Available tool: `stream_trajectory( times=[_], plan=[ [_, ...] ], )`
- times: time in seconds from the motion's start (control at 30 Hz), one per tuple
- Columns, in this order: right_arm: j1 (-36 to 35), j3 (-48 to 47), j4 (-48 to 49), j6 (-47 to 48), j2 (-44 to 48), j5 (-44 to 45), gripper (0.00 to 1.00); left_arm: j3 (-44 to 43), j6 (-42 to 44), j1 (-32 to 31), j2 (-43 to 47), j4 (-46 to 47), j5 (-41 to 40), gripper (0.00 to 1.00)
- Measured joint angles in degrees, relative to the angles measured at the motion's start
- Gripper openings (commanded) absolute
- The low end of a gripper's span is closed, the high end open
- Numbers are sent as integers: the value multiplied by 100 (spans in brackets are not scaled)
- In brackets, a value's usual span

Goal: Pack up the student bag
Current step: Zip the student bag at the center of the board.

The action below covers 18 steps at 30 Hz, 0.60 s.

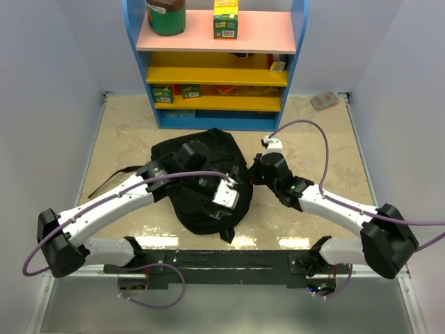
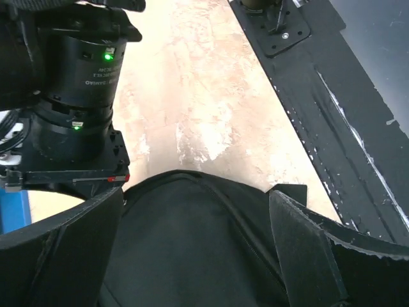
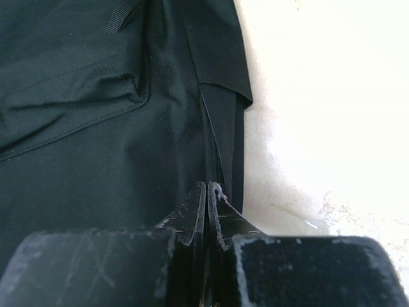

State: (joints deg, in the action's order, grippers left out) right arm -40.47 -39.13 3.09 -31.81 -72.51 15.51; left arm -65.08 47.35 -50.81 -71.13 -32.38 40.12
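Note:
The student bag (image 1: 201,174), a soft black backpack, lies flat in the middle of the table. My left gripper (image 1: 228,196) hovers over its near right part, open, with nothing between its fingers; the left wrist view shows black fabric and a zipper line of the bag (image 2: 192,236) under the wide gap of that gripper (image 2: 195,249). My right gripper (image 1: 259,171) is against the bag's right edge. In the right wrist view that gripper (image 3: 208,189) is shut, tips on the zipper seam of the bag (image 3: 96,128). I cannot tell if anything is pinched.
A blue shelf unit (image 1: 215,62) stands at the back with a jar (image 1: 167,15), a green box (image 1: 225,19) and small packets. A small pinkish object (image 1: 324,101) lies at the far right. A bag strap (image 1: 115,178) trails left. The right arm's motor housing (image 2: 83,83) is close to my left gripper.

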Motion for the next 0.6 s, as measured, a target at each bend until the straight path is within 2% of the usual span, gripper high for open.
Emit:
stream_trajectory(
  times=[0.07, 0.17, 0.3, 0.43, 0.6],
  plan=[
    [0, 74, 4, -24, 94, -2, 0, 4, -70, -68, -52, 24, -85, 100],
    [0, 219, 15, -63, 339, -11, 0, 101, -129, 55, -216, 745, -713, 100],
    [0, 337, 70, -125, 549, -28, 0, -101, 0, 671, -1064, 1755, -1257, 100],
    [2, 518, 175, -179, 695, -125, 0, -1403, 494, 1060, -2549, 1478, -1311, 100],
    [4, 682, 249, -205, 774, -162, 0, -3058, 1532, 1152, -3934, -24, -966, 97]
  ],
)
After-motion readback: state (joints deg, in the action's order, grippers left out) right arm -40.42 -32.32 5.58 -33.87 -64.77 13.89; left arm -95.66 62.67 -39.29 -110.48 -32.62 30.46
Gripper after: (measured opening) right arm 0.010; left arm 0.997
